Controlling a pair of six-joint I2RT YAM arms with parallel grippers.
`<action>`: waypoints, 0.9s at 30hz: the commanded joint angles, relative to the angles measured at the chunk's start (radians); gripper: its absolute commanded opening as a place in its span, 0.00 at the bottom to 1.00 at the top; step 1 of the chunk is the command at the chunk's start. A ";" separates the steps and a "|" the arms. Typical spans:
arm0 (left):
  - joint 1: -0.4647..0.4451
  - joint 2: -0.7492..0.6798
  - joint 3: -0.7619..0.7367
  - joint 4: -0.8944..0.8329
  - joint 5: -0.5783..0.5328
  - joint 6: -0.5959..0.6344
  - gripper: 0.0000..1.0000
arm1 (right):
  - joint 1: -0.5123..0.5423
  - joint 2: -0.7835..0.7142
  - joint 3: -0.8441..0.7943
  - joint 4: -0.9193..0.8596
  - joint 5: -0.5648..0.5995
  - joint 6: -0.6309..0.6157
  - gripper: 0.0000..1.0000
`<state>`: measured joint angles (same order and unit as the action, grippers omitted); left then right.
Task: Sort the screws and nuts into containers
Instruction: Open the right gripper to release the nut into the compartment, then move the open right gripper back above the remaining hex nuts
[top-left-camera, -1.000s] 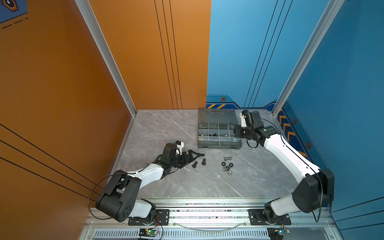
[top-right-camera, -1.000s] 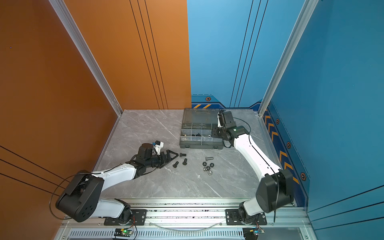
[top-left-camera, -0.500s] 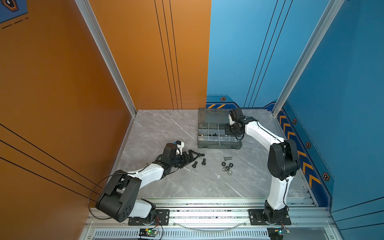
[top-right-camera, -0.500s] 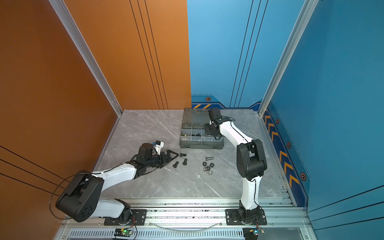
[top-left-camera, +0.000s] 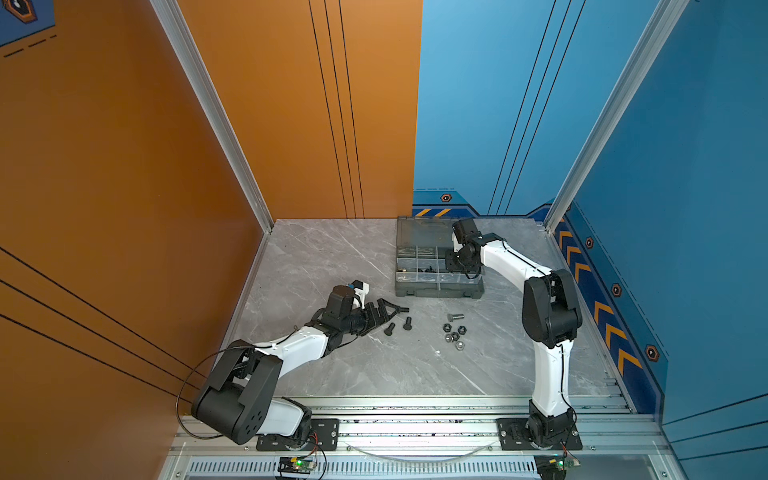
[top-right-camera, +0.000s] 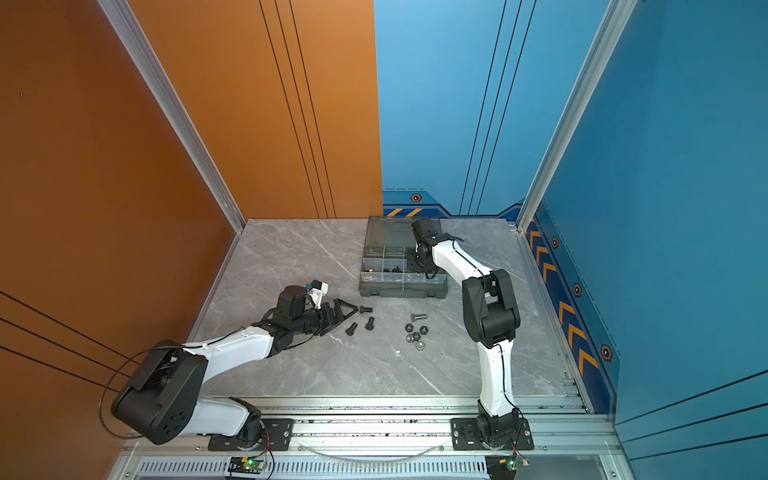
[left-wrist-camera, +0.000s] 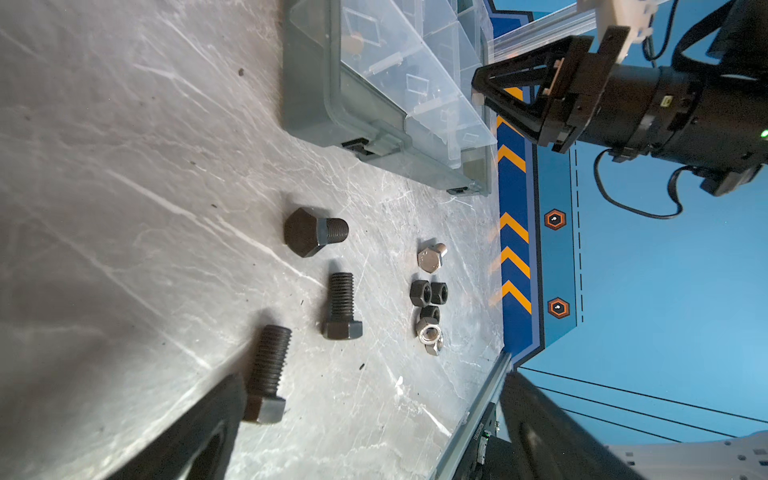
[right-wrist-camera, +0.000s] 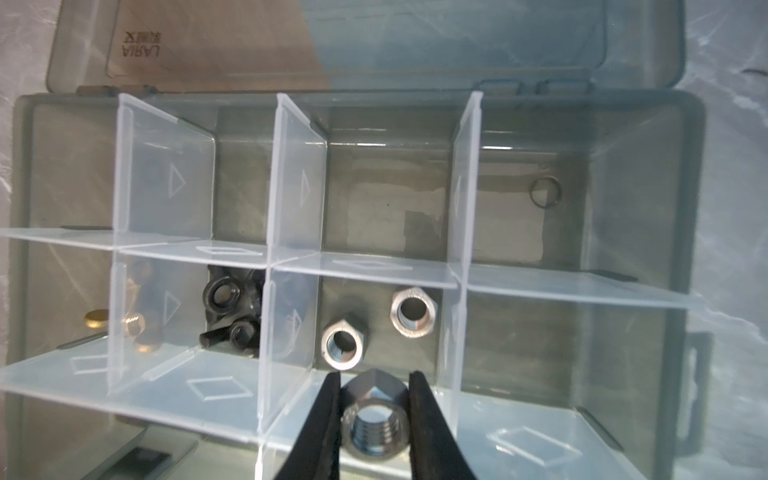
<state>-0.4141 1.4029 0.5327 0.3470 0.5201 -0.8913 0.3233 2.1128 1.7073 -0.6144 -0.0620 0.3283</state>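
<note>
My right gripper (right-wrist-camera: 375, 378) is shut on a silver nut (right-wrist-camera: 375, 415), held just above the containers of the smoky-grey case (top-left-camera: 436, 286). Two silver nuts (right-wrist-camera: 345, 340) lie in the middle compartment below it. Black winged nuts (right-wrist-camera: 228, 307) and brass ones (right-wrist-camera: 137, 324) fill the compartments beside it. My left gripper (top-left-camera: 386, 311) is held low over the table, open and empty, next to three black screws (left-wrist-camera: 341, 307). A silver screw (left-wrist-camera: 431, 257) and several loose nuts (left-wrist-camera: 428, 299) lie farther off.
The case lid (right-wrist-camera: 332, 41) lies open flat behind the compartments. A thin ring (right-wrist-camera: 545, 192) sits in a far compartment. The orange wall (top-left-camera: 166, 208) and the blue wall (top-left-camera: 685, 208) close in the marble table (top-left-camera: 332, 257); a metal rail (top-left-camera: 415, 405) runs along its front.
The right arm has folded its elbow upward and carried the gripper with the nut leftward over the case. The left arm has stayed still.
</note>
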 joint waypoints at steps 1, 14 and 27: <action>-0.013 -0.009 0.017 -0.008 -0.023 -0.008 0.98 | -0.002 0.027 0.033 -0.044 -0.009 -0.021 0.15; -0.018 -0.022 0.021 -0.002 -0.022 -0.016 0.98 | 0.012 -0.031 0.022 -0.062 0.023 -0.052 0.44; -0.022 -0.038 0.027 -0.003 -0.020 -0.020 0.98 | 0.049 -0.445 -0.320 -0.056 0.000 -0.031 0.48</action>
<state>-0.4267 1.3930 0.5335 0.3470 0.5091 -0.9070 0.3641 1.7329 1.4773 -0.6453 -0.0509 0.2863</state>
